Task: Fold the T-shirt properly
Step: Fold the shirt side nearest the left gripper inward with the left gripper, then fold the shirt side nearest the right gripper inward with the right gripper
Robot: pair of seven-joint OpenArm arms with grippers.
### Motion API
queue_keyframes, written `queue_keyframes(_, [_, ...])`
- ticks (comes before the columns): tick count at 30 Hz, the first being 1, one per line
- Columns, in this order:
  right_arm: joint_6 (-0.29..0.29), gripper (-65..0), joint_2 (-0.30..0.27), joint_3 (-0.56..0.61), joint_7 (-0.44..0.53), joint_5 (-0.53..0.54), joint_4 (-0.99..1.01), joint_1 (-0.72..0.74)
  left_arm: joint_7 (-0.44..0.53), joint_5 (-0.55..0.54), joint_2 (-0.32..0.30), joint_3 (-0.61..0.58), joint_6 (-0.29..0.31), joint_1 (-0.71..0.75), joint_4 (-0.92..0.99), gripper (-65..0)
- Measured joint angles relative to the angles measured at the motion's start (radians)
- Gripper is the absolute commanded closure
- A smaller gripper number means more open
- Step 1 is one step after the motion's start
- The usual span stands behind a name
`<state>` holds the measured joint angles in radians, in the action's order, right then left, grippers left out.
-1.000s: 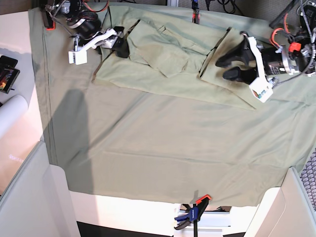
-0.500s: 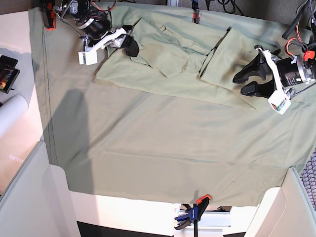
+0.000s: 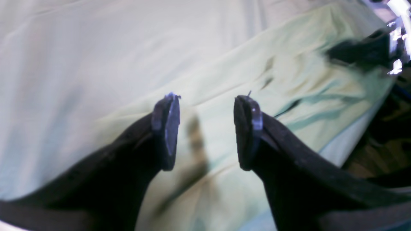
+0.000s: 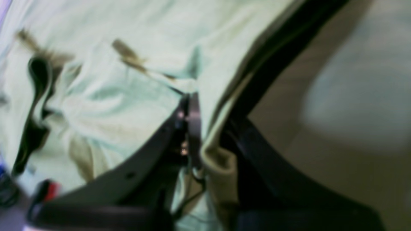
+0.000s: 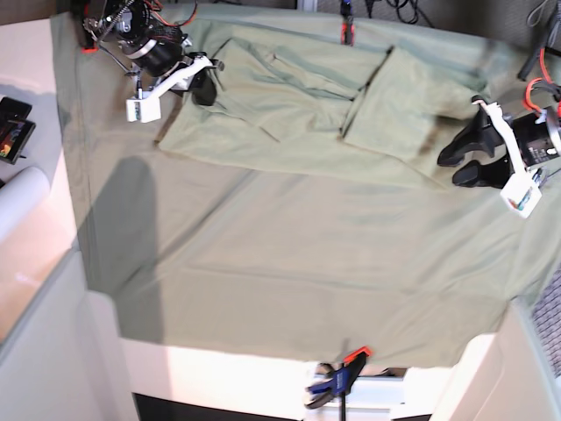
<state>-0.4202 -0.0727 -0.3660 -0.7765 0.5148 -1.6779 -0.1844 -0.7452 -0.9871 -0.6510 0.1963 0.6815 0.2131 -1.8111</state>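
Two arms work over the T-shirt (image 5: 298,105), which lies partly folded and creased at the far end of the larger grey-green table cloth (image 5: 289,263), and every place below is given relative to that shirt. In the base view the shirt runs as a wide band, its right-hand panel turned in over the body and its near edge lying flat on the cloth. The right gripper (image 5: 203,85) sits at the shirt's left end, on the edge of the garment; the right wrist view shows its jaws drawn nearly together with a fold of the pale fabric (image 4: 205,150) pinched between them, so it is holding the shirt's edge. The left gripper (image 5: 458,167) stands just off the shirt's right end, over the table cloth and not touching the garment; in the left wrist view its two dark fingers (image 3: 165,128) are spread wide apart with nothing between them, the shirt lying below and beyond. A small red clamp (image 5: 346,33) pins the cloth just beyond the shirt's far edge, and a blue and orange clamp (image 5: 337,379) grips the cloth's near hem, well apart from the shirt.
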Motion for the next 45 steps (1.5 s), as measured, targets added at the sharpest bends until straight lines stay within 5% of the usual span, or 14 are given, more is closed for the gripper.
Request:
queue_keyframes(8, [0.005,0.0,-0.21,-0.107,-0.002,0.052,0.0,0.0,-0.003,0.0,-0.023,0.04,0.0,0.079,0.0,-31.0])
queue_keyframes(12, [0.005,0.0,-0.217,-0.103,-0.041,0.06,-0.034,0.017,-0.002,0.002,-0.023,0.04,0.0,0.107,0.005,-31.0])
queue_keyframes(20, [0.009,0.0,-0.077,0.087,-0.048,0.039,-0.237,0.019,0.018,0.059,-0.022,0.04,0.004,0.128,0.163,-31.0])
queue_keyframes(29, [0.008,0.0,0.171,0.536,0.056,-0.29,-0.215,0.018,0.02,0.032,-0.019,0.04,0.003,0.128,0.261,-31.0])
queue_keyframes(30, [0.008,-8.2,0.184,0.565,0.066,-0.315,-0.209,0.018,0.021,0.021,-0.019,0.04,0.003,0.128,0.261,-31.0])
queue_keyframes(32, [0.008,-23.2,0.209,0.6,0.096,-0.362,-0.192,0.018,0.021,0.019,-0.019,0.04,0.003,0.128,0.261,-31.0])
queue_keyframes(34, [0.008,-31.1,0.214,0.63,0.142,-0.389,-0.169,0.022,0.02,0.019,-0.019,0.04,0.003,0.128,0.261,-31.0])
queue_keyframes(45, [0.008,-32.1,0.214,0.684,0.166,-0.502,-0.086,0.122,0.02,-0.006,-0.02,0.04,0.003,0.128,0.261,-31.0])
